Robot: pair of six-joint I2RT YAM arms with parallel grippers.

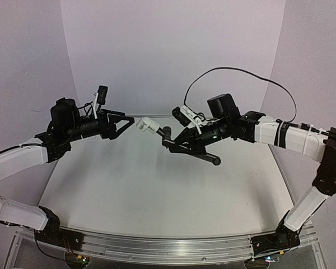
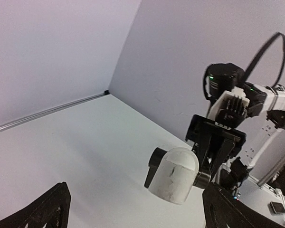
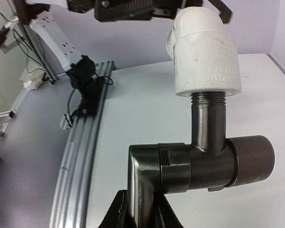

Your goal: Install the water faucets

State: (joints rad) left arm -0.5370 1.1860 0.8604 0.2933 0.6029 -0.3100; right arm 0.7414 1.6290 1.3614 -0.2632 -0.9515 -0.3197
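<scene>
The water faucet (image 1: pixel 176 143) is a slim black metal piece held in mid-air above the table (image 1: pixel 157 190). Its long rod (image 1: pixel 210 158) slants down to the right. My right gripper (image 3: pixel 141 213) is shut on the faucet's bent neck (image 3: pixel 145 175). A white plastic fitting (image 3: pixel 205 52) sits on the threaded end of the faucet (image 3: pixel 208 97). My left gripper (image 1: pixel 127 124) stands open just left of the fitting (image 1: pixel 147 124), not touching it. In the left wrist view the fitting (image 2: pixel 173 175) hangs ahead between the spread fingers (image 2: pixel 47 209).
An aluminium rail (image 1: pixel 168 246) runs along the table's near edge, also in the right wrist view as the rail (image 3: pixel 80 161). Pale walls close in the back and sides. A black cable (image 1: pixel 241 73) loops above the right arm.
</scene>
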